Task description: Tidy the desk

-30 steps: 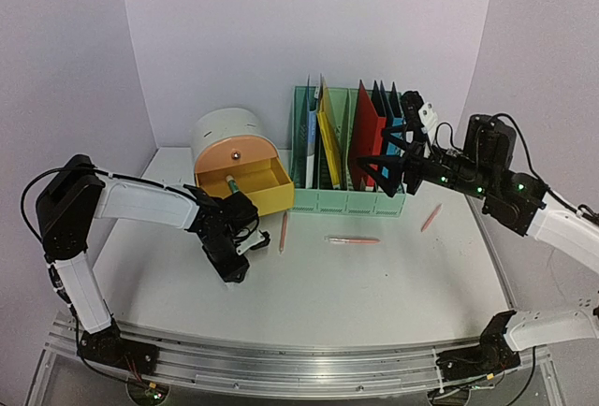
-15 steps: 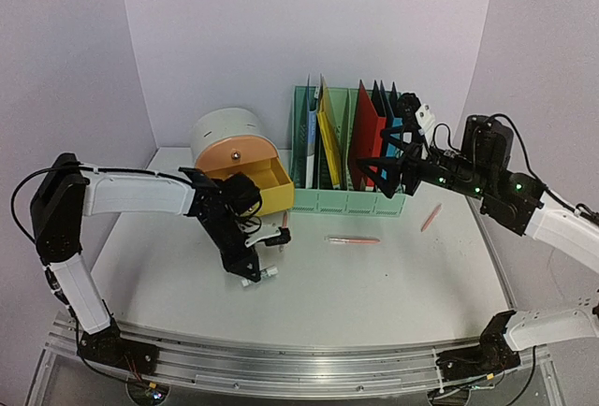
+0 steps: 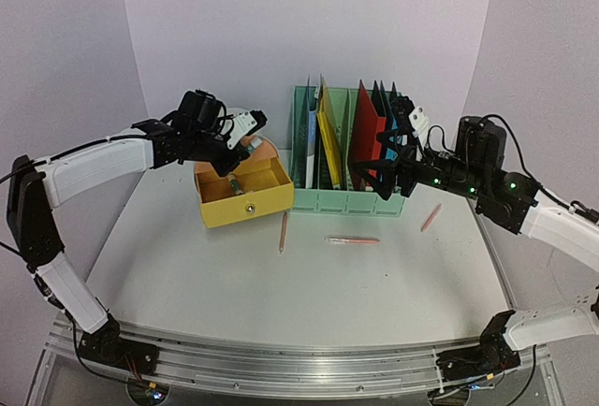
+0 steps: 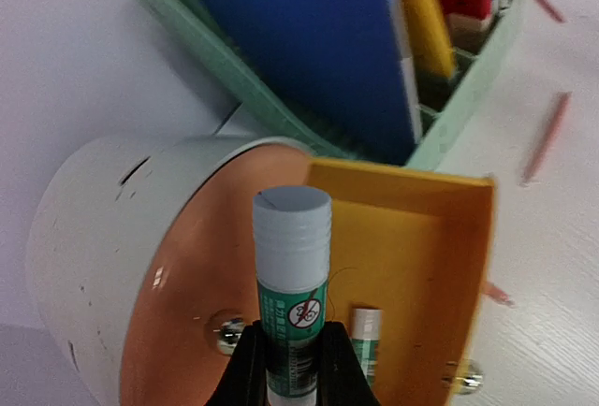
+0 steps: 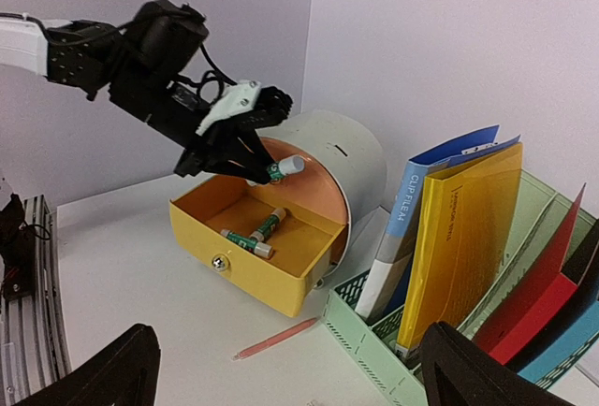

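The desk [image 3: 281, 284] is a white tabletop with a metal rail along its front edge. My left gripper [image 3: 241, 135] is shut on a green-and-white glue stick [image 4: 292, 275] and holds it above the open yellow drawer [image 3: 245, 198] of the round grey drawer unit [image 3: 211, 130]. The right wrist view shows the held stick [image 5: 284, 167] over the drawer [image 5: 253, 266], which has two glue sticks [image 5: 267, 224] lying in it. My right gripper [image 3: 391, 158] is open and empty, hovering in front of the file rack; it also shows in the right wrist view [image 5: 290, 340].
A mint-green file rack [image 3: 346, 202] with blue, yellow and red folders stands at the back centre. Three pink pens lie on the desk: one [image 3: 283, 232] by the drawer, one [image 3: 354, 239] in front of the rack, one [image 3: 430, 217] at the right.
My left gripper has risen from the desk surface with the glue stick and moved back over the open yellow drawer. The right arm has barely moved.
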Motion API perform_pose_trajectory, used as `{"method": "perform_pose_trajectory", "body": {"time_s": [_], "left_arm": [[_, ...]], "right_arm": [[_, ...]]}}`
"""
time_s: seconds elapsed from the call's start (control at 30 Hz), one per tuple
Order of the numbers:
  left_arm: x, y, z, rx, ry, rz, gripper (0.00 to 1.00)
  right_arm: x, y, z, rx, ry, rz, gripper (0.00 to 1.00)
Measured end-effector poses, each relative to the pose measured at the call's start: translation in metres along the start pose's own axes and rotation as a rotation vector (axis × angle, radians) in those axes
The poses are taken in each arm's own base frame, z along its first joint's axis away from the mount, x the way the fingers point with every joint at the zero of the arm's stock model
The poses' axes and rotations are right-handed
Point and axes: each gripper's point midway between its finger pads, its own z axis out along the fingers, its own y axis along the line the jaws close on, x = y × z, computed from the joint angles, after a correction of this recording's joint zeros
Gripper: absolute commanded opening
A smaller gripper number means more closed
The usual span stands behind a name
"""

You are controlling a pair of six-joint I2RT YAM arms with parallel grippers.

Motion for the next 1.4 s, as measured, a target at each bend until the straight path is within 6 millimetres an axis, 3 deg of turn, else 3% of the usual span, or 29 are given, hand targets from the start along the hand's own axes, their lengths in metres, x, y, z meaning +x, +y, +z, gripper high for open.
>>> {"method": "perform_pose_trajectory", "body": {"time_s": [0.07, 0.2, 0.37, 0.53, 0.67, 0.8, 0.93, 1.1, 1.17, 1.4], "left_arm": [[0.024, 0.022, 0.017, -0.068, 0.075, -0.032, 0.12], [0.045, 0.016, 0.03, -0.057, 0.154, -0.027, 0.5], [0.042, 0.01, 0.03, -0.045, 0.15, -0.019, 0.58], [0.035, 0.012, 0.023, -0.047, 0.125, -0.003, 0.55], [0.009, 0.008, 0.0, -0.004, 0.01, 0.019, 0.52], [-0.006, -0.029, -0.043, 0.156, -0.139, 0.158, 0.53], [0.01, -0.076, -0.073, 0.301, -0.211, 0.356, 0.5], [0.07, -0.108, -0.055, 0.38, -0.131, 0.524, 0.41], [0.086, -0.112, -0.046, 0.391, -0.097, 0.564, 0.39], [0.093, -0.097, -0.014, 0.294, -0.051, 0.635, 0.37]], "right_arm": [[0.0, 0.0, 0.0, 0.0, 0.0, 0.0, 0.98], [0.0, 0.0, 0.0, 0.0, 0.0, 0.0, 0.98], [0.0, 0.0, 0.0, 0.001, 0.0, 0.001, 0.98], [0.0, 0.0, 0.0, 0.0, 0.0, 0.001, 0.98], [0.0, 0.0, 0.0, -0.003, -0.001, 0.001, 0.98], [0.001, 0.001, 0.001, -0.007, 0.002, 0.002, 0.98], [0.003, 0.002, 0.003, -0.012, 0.007, 0.004, 0.98], [0.003, 0.002, 0.003, -0.015, 0.008, 0.004, 0.98], [0.004, 0.002, 0.004, -0.018, 0.011, 0.005, 0.98], [0.006, 0.003, 0.006, -0.023, 0.016, 0.011, 0.98]]}}
